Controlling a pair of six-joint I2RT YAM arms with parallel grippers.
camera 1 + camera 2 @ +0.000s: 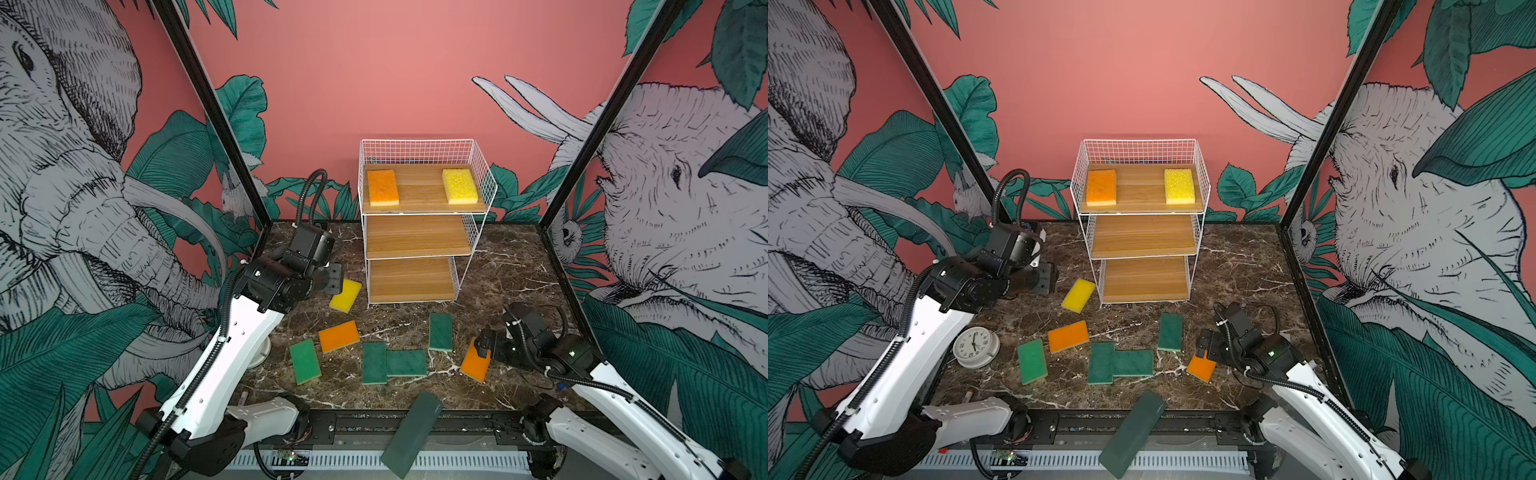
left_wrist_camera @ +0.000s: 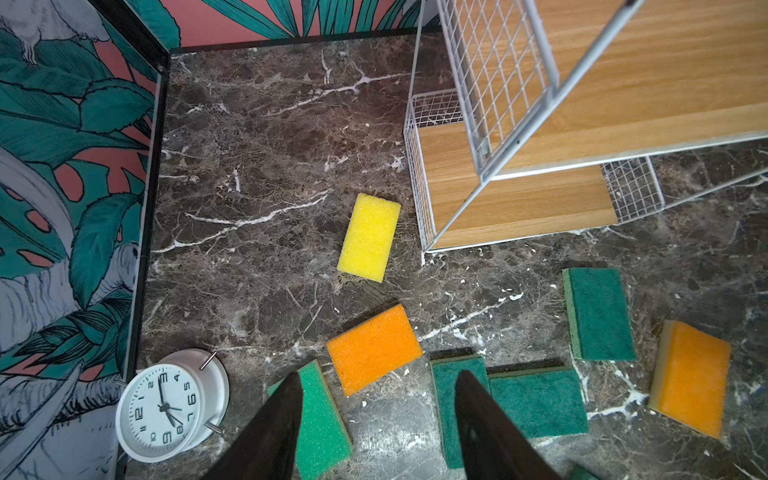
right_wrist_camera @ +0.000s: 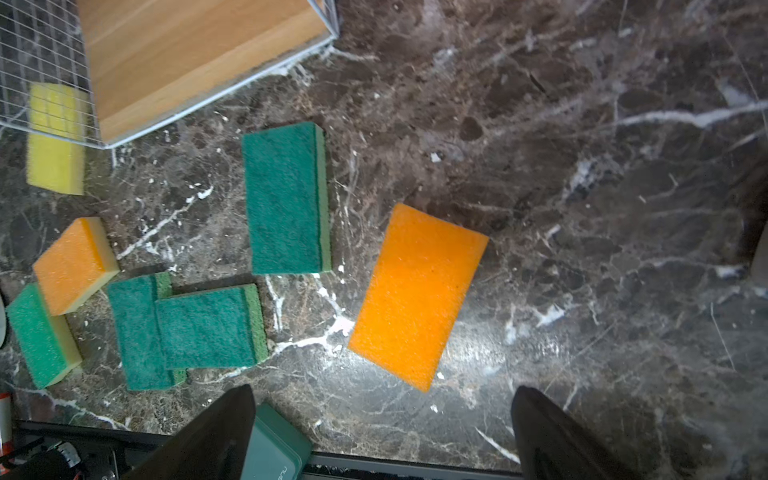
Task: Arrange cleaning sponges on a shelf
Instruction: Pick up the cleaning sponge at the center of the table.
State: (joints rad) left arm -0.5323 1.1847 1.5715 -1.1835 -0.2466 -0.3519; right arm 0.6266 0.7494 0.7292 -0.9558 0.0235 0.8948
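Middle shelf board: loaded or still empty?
Empty. In both top views the middle board is bare wood; only the top board carries sponges.

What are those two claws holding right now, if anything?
Nothing. The left gripper and the right gripper are both open and empty.

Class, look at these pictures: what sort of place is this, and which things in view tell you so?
Probably a robot test booth dressed as a room, not a real kitchen: two white robot arms mounted on a black rail, a dark marble-patterned tabletop, and printed jungle-and-elephant wall panels.
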